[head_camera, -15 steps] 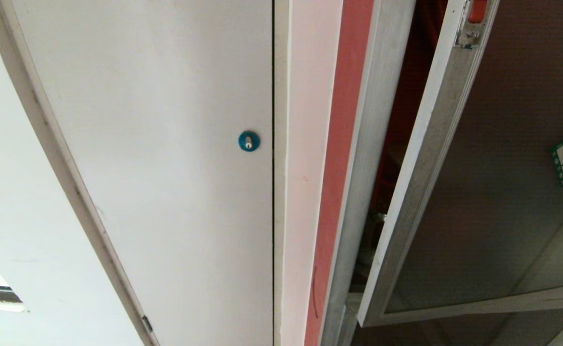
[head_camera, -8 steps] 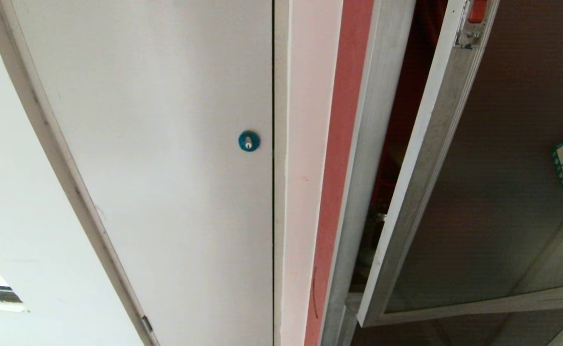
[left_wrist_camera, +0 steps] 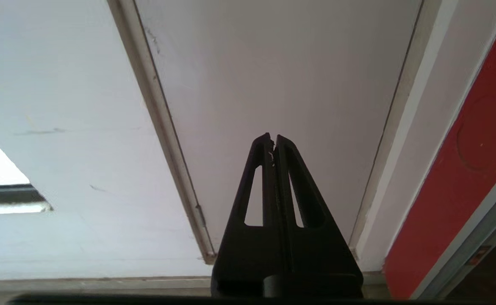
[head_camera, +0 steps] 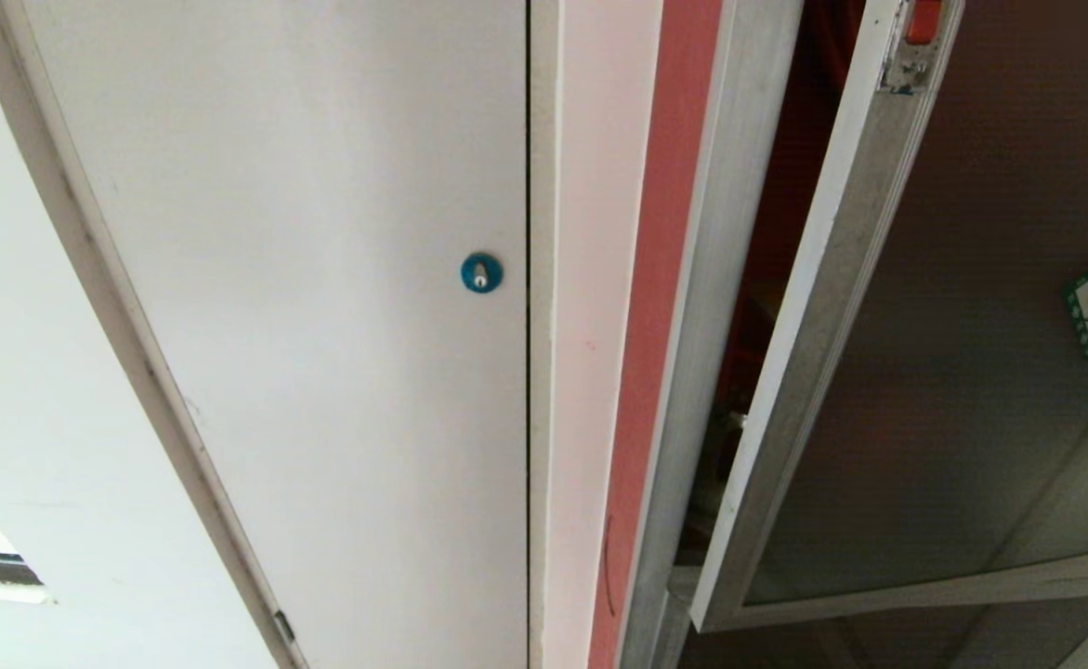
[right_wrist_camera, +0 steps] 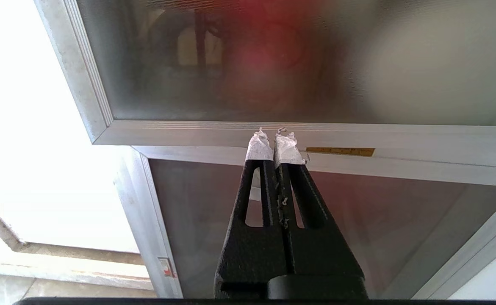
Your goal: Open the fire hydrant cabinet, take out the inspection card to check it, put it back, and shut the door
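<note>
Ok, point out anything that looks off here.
The door of the fire hydrant cabinet stands ajar, its edge swung clear of the frame. The right gripper has frayed white tape on its fingers. Nothing else stands out.

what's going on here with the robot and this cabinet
Nothing is being handled right now. The door of the fire hydrant cabinet stands ajar, with the dark red inside showing through the gap. The left end effector is shut and empty, facing the white panel. The right end effector is shut and empty too, pointing at the door's lower frame. No inspection card is visible.
</note>
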Motion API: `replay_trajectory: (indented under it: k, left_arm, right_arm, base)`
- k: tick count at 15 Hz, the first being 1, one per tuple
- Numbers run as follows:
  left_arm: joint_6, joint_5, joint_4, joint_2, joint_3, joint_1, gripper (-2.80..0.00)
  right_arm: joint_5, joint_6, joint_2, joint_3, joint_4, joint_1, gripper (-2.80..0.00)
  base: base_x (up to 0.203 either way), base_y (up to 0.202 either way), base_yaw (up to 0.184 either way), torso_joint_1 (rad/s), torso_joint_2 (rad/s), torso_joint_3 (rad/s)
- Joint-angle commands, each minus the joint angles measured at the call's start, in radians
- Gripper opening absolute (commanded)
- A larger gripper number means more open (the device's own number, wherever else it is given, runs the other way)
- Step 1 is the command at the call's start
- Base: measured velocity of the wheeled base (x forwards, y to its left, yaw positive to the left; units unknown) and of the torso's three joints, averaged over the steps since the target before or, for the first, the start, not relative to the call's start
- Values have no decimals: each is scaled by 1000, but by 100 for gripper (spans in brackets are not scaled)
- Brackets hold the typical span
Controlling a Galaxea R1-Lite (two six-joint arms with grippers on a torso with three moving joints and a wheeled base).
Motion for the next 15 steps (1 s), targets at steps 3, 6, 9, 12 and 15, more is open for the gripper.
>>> replay_trajectory:
  k: [3,6,9,12,15]
  left_arm:
    - [0,-181,5,110,-164,0,-280]
    - [-4,-295,0,362,-317,-2,-280]
    - [-38,-430,-1,668,-533,-19,-280]
    - [-87,-535,-2,943,-745,-121,-280]
    - [-111,-575,-4,1101,-875,-370,-280]
  right_arm:
    - [1,1,2,5,0,0,-280]
    - [1,-1,2,5,0,0,-280]
    - [1,1,2,5,0,0,-280]
    - [1,-1,2,5,0,0,-280]
    - [1,-1,2,5,0,0,-280]
  base:
    - [0,0,0,0,0,0]
    - [0,0,0,0,0,0]
    - [0,0,0,0,0,0]
    - [0,0,0,0,0,0]
    - [0,0,0,0,0,0]
